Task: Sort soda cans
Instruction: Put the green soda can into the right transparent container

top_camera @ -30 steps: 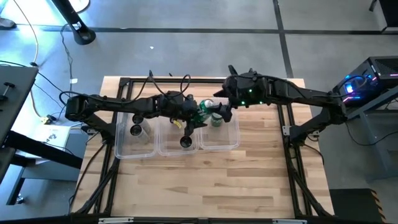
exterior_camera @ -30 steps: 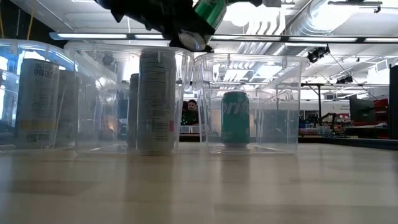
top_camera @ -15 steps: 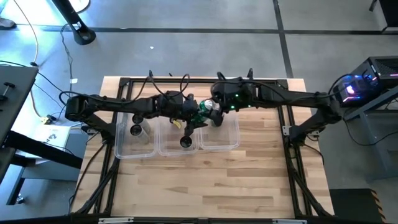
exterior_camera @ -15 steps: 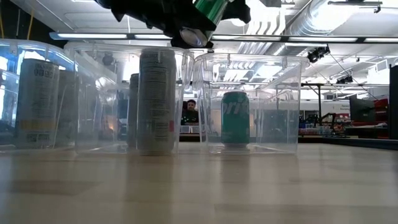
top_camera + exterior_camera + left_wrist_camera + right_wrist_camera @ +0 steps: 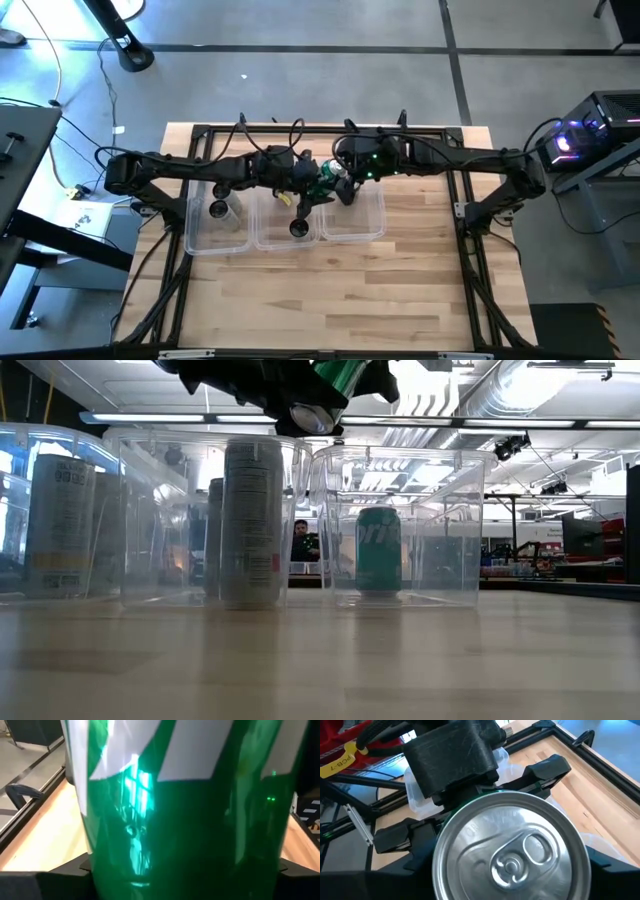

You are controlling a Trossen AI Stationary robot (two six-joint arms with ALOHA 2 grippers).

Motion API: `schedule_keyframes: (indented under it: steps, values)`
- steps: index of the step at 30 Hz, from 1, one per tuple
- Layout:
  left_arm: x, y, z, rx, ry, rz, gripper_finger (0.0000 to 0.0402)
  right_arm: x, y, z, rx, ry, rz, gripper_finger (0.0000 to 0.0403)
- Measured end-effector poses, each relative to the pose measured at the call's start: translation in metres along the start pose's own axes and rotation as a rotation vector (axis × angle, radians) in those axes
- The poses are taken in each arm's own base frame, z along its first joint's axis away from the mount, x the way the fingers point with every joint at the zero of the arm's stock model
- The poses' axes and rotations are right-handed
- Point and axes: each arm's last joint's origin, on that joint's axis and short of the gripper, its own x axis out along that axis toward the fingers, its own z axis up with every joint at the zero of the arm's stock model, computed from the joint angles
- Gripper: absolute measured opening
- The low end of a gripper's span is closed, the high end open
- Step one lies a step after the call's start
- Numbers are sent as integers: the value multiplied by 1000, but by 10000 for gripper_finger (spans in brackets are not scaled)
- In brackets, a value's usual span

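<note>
On the wooden bench [image 5: 340, 290] three clear tubs stand in a row. The left tub [image 5: 217, 232] holds pale silver-white cans [image 5: 62, 525], blurred through its wall in the low view. The middle tub [image 5: 288, 238] holds a silver-white can [image 5: 299, 228] whose label cannot be read, with a second, dark can [image 5: 214, 538] mostly hidden behind it in the low view. The left pincer [image 5: 322, 189] hangs over the gap between the middle and right tubs, pinching a green can [image 5: 329, 180] that is tilted; in the left wrist view the can's green wall fills nearly everything. The right pincer [image 5: 347, 186] is at the same can, its silver top facing the right wrist camera; whether its fingers are spread or pressed together cannot be told. The right tub [image 5: 352, 228] holds another green can [image 5: 379, 549], upright.
</note>
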Motion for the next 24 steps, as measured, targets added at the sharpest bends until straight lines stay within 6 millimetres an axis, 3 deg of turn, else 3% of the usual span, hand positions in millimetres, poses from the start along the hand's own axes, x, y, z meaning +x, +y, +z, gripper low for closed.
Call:
schedule_keyframes:
  steps: [2, 5, 7, 15, 19, 24]
  values:
    - [0, 0, -1, 18, 15, 1, 289, -2, 0, 0, -4, 0, -6, 278]
    - [-4, 1, -6, 41, 81, 0, 358, -11, -3, -3, -14, 40, -45, 278]
    - [-9, 3, -7, 58, 114, 5, 383, -22, -5, -2, -24, 53, -84, 278]
    - [-50, 22, 2, -59, 150, 80, 351, -50, -9, -10, -15, 126, -199, 278]
    - [-80, 32, 20, -116, 16, 114, 351, -35, -5, -28, -11, 154, -198, 278]
    - [-122, 33, 47, -139, -221, 145, 351, 1, -5, -74, 50, 205, -148, 278]
